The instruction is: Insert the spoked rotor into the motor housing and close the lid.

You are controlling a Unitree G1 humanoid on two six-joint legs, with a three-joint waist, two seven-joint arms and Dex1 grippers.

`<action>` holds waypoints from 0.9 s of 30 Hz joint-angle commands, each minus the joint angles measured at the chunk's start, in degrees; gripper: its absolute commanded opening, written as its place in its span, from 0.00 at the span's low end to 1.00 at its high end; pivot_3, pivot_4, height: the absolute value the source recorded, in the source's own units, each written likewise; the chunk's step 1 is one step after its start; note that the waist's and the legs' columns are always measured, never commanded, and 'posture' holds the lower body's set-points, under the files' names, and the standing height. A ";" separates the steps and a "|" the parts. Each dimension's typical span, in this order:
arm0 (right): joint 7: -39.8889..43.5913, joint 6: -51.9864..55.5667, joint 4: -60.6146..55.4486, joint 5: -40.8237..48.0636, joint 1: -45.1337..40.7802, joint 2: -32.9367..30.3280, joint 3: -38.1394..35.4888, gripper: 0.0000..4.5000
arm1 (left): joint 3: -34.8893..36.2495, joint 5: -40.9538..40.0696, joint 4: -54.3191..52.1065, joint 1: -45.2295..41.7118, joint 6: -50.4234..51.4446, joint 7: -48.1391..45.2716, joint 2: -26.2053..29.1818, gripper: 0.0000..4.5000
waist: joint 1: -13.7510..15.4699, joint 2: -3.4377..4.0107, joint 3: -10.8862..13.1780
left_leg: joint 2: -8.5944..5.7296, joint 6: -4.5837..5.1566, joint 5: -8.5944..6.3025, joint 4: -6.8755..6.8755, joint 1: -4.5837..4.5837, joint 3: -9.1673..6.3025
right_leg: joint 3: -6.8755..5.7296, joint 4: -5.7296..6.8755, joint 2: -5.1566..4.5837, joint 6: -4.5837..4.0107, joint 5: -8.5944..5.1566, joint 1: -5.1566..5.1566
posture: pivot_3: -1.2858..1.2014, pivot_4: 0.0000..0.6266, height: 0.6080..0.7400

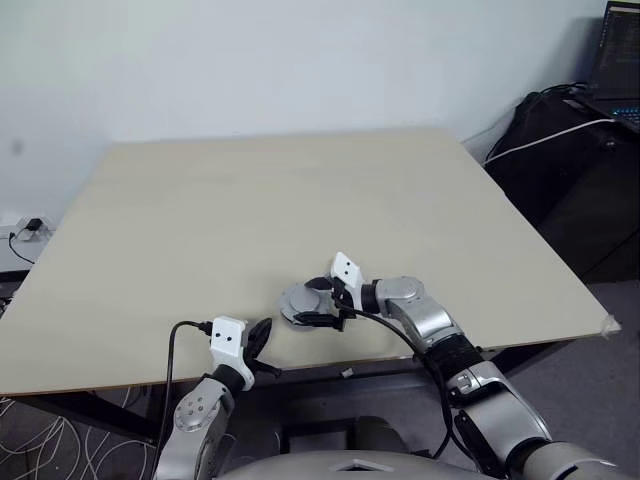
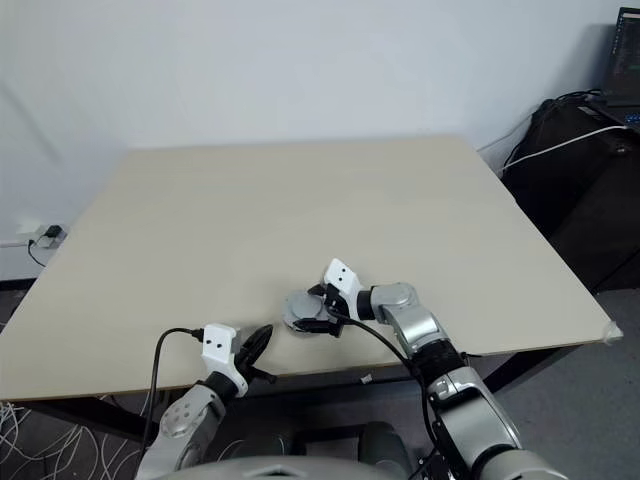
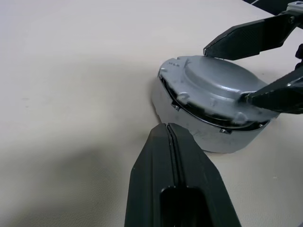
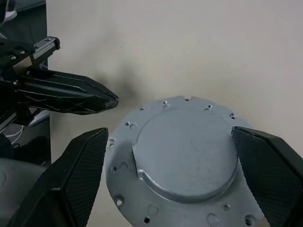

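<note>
lid (image 4: 184, 161): matte silvery-grey, dotted with small dark holes round its rim
motor housing (image 3: 208, 137): pale grey wall, thin dark seam under the lid
table (image 1: 300, 200): plain light beige top, darker thin edge
left gripper (image 3: 173, 137): black fingers, white wrist block
right gripper (image 4: 170, 175): black fingers, finely textured

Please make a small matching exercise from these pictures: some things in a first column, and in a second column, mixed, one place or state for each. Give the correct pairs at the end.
Column one:
1. left claw
2. right claw
3. lid
4. table

Column two:
A. silvery-grey and round, lying on top of the grey round body near the table's front edge
B. pale beige and wide, carrying the round part
C. fingers pressed together, pointing at the round part from beside it
D. fingers spread wide, one on each side of the round part

Right pairs: 1-C, 2-D, 3-A, 4-B
</note>
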 commanded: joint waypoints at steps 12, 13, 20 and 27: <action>-0.03 -2.57 3.41 -1.90 -2.51 1.18 -0.63 1.00 | 0.60 -0.42 -1.87 -0.34 -1.43 0.12 -0.02 0.00 | 0.00 0.01 0.00 | 0.00 0.00 0.00 -0.01 0.00 0.00 | 0.00 0.00 0.00 -0.01 0.01 -0.01 | 0.52 0.00 1.00; 0.06 -2.57 3.45 -2.00 -2.48 1.12 -0.56 1.00 | 0.61 -0.42 -1.82 -0.32 -1.48 0.10 -0.02 0.00 | 0.00 0.01 0.00 | 0.00 0.00 0.00 0.00 0.00 0.00 | 0.00 0.00 0.00 -0.01 0.01 -0.01 | 0.52 0.00 1.00; -0.12 -2.59 3.87 -2.18 -2.34 1.08 -0.76 0.73 | 0.73 -0.54 -1.28 -0.45 -1.78 -0.02 -0.09 0.00 | 0.00 0.01 -0.01 | -0.01 0.00 0.00 0.00 0.00 0.00 | 0.00 0.00 0.00 -0.01 0.01 0.00 | 0.52 0.00 1.00; -1.62 -1.94 0.39 -2.00 0.41 1.17 -0.64 0.73 | 0.66 -0.51 -1.36 -0.35 -1.69 -0.11 -0.34 0.00 | 0.01 0.00 -0.02 | -0.01 0.00 0.00 0.00 0.00 0.00 | 0.00 0.01 0.00 -0.01 0.01 0.00 | 0.52 0.00 1.00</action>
